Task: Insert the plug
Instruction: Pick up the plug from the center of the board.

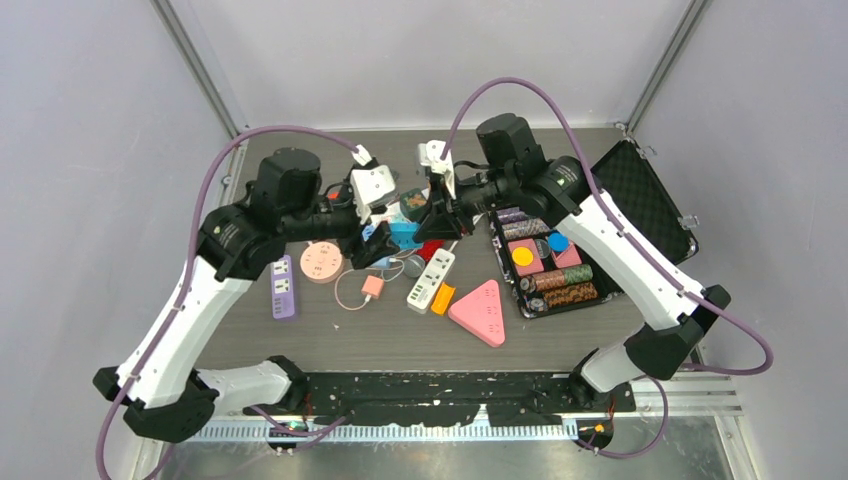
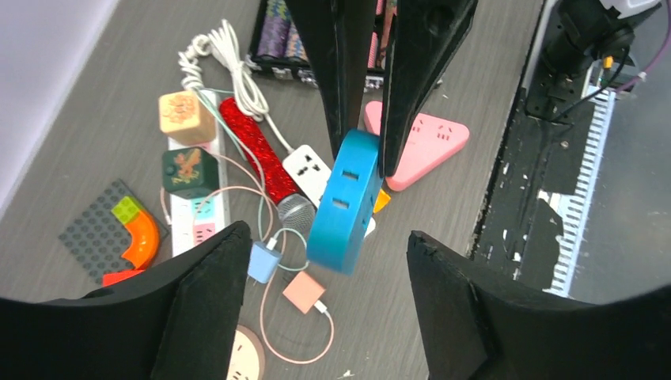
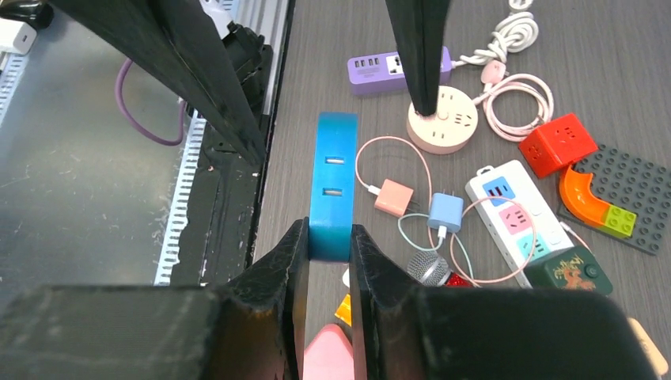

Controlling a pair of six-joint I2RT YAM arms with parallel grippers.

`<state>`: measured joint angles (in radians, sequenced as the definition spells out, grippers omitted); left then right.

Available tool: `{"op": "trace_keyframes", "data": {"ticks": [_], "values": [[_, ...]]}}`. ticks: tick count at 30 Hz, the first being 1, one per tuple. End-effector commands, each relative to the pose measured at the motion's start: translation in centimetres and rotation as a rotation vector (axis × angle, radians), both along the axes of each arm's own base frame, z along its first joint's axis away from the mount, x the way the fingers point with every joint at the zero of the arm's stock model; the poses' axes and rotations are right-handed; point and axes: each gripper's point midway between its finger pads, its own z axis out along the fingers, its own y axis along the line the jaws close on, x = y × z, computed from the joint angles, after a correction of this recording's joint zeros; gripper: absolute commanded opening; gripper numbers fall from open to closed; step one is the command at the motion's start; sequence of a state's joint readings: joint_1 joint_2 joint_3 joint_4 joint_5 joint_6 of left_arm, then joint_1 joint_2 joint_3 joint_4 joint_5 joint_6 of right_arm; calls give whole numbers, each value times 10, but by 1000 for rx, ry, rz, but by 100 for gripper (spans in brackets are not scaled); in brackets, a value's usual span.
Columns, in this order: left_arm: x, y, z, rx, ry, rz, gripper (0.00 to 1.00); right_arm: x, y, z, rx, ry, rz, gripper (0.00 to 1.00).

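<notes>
My right gripper (image 3: 329,237) is shut on a blue socket block (image 3: 332,182) with two slots on its side and holds it above the table. The block also shows in the top view (image 1: 405,235) and in the left wrist view (image 2: 346,202), hanging between the right gripper's fingers (image 2: 340,71). My left gripper (image 2: 326,237) is open and empty, and faces the block from close by. A pink plug (image 2: 305,291) on a pink cable and a light blue plug (image 2: 263,261) on a pale cable lie on the table below.
Around them lie a pink triangular socket (image 1: 480,312), a white power strip (image 1: 430,280), a purple strip (image 1: 283,287), a round pink socket (image 1: 321,262), a red microphone (image 2: 269,170) and a brick plate (image 2: 111,229). An open case of chips (image 1: 550,262) stands at the right.
</notes>
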<state>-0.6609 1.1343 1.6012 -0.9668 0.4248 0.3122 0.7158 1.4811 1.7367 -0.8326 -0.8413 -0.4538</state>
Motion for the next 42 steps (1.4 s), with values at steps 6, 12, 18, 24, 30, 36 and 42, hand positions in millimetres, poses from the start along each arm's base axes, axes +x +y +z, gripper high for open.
{"op": "trace_keyframes", "data": {"ticks": [6, 12, 18, 24, 30, 36, 42], "values": [[-7, -9, -19, 32, 144, -48, 50, -13, 8, 21, 44, -37, 83, 5], [-9, -11, -22, 34, 153, -72, 0, -15, 10, 21, 41, -17, 103, 5], [-4, -6, -16, -2, 125, -34, 0, -11, 9, 25, 60, -28, 56, 38], [-5, -3, -2, -74, 112, -26, 0, -13, 9, 17, 91, -53, 62, 72], [-13, -4, 10, -128, 110, -53, 0, -8, 18, 21, 133, -41, 65, 60], [-18, -4, 13, -148, 131, -73, 0, -7, 28, 40, 220, -23, 66, 38], [-13, -2, 12, -146, 145, -39, 10, -11, 28, 46, 232, 15, 70, 7]]}}
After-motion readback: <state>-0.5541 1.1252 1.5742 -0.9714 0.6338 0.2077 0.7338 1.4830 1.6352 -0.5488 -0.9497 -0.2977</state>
